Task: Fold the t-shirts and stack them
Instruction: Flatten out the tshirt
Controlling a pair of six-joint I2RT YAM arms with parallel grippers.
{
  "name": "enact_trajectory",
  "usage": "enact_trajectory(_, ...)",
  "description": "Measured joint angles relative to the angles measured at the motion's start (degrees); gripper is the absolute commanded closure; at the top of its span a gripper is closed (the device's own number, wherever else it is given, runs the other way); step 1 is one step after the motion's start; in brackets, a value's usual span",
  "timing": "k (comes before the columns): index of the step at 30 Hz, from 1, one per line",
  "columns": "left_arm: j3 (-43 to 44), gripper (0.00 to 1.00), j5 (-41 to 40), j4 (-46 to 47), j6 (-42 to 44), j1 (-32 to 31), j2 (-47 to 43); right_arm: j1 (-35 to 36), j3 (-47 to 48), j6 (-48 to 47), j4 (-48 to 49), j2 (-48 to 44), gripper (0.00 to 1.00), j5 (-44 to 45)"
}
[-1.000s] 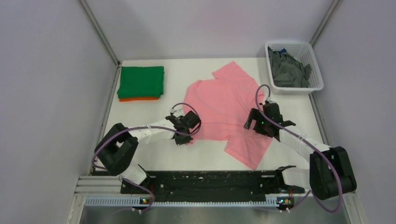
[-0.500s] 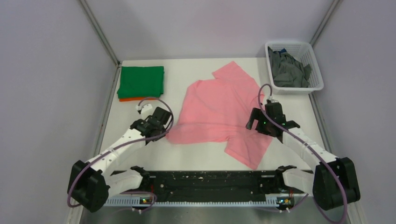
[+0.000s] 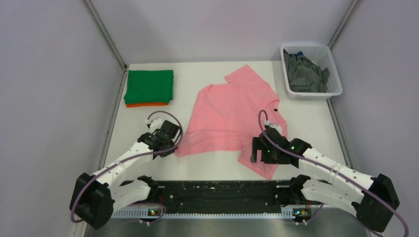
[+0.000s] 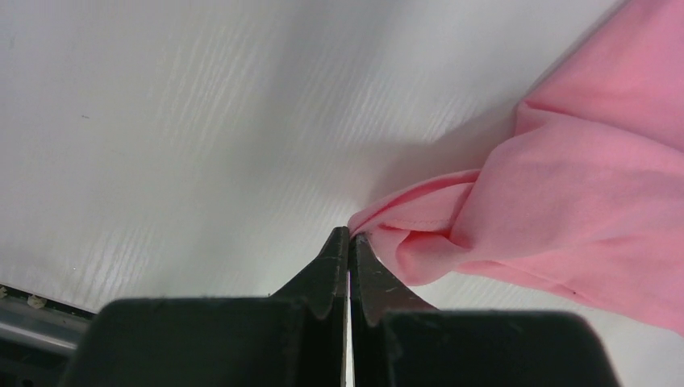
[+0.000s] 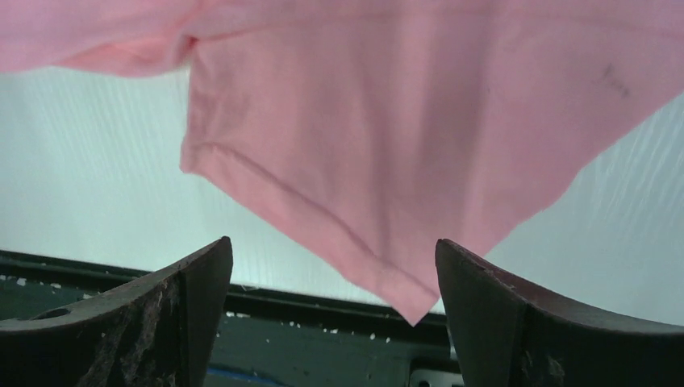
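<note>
Right now the light pink short-sleeved cloth t-shirt (image 3: 230, 113) lies spread but skewed across the middle of the white tabletop (image 3: 207, 170), one pointed corner trailing toward the lower centre of the overhead view. The left pincer (image 4: 348, 242), pressed together, pinches a bunched bit of hem at the shirt's lower-left corner; the right pincer (image 5: 331, 270) stands spread wide above that loose pointed corner, touching nothing. The step looks like squaring the shirt flat before folding — so the right one should drop straight down over the corner's edge and close on a single layer only. Both would then do well to pull apart gently and evenly, low over the tabletop, so no wrinkle gets dragged in. The folded green t-shirt (image 3: 149, 86) sits on the folded orange t-shirt (image 3: 146, 104) at upper left.
</note>
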Motion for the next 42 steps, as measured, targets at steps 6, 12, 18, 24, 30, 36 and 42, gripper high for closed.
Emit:
enact_trajectory(6, -1.92, 1.00, 1.92, 0.22, -0.33, 0.09, -1.66, 5.84, -0.33, 10.36, -8.41, -1.62, 0.11, 2.91)
enact_trajectory(12, -2.89, 1.00, 2.36, 0.22, -0.87, 0.09, -3.61, 5.99, -5.40, 16.61, -11.76, -5.60, 0.25, 3.45)
enact_trajectory(18, -2.93, 1.00, 2.73, 0.24, -1.05, 0.09, -3.74, 5.99, -7.78, 18.29, -11.78, -5.44, 0.40, 2.80)
enact_trajectory(24, -2.93, 1.00, 3.04, 0.26, -1.05, 0.09, -3.69, 6.01, -8.02, 17.77, -9.22, -2.19, 0.55, 1.07)
enact_trajectory(30, -2.93, 1.00, 3.37, 0.39, -1.05, 0.09, -3.32, 6.01, -7.74, 16.74, -9.49, -0.09, 0.68, 1.31)
enact_trajectory(36, -2.93, 1.00, 3.69, 0.59, -1.07, 0.09, -2.73, 6.01, -7.58, 16.39, -8.07, 1.03, 1.00, 0.92)
enact_trajectory(42, -2.86, 1.00, 3.78, 0.59, -0.98, 0.09, -2.73, 6.01, -7.93, 16.83, -4.42, 0.83, 1.00, 0.74)
